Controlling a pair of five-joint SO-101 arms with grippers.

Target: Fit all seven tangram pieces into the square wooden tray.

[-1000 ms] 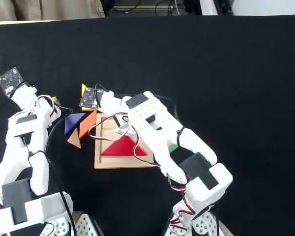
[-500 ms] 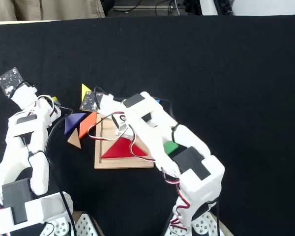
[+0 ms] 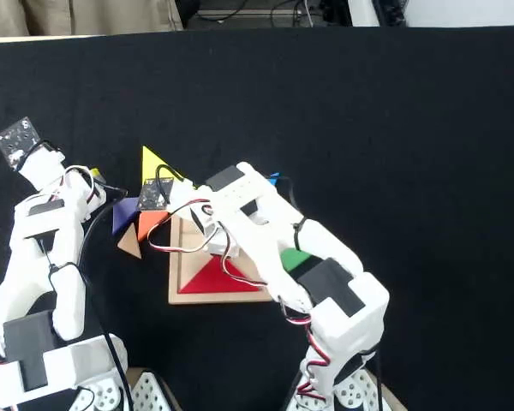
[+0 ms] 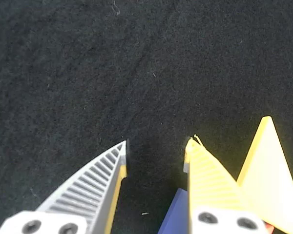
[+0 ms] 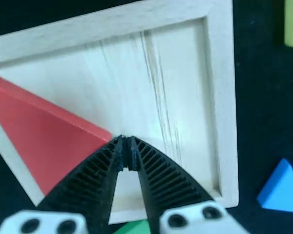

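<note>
Inside the wooden tray [image 5: 219, 97], red triangle [image 5: 44, 141], right fingers [image 5: 95, 175] closed above

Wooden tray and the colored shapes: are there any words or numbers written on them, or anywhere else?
None: no words, numbers or signs can be read anywhere.
The wooden tray shows only bare wood grain; the red triangle, yellow triangle and blue piece are plain colour.
The small circuit board on an arm has tiny marks, too small to read.
</note>
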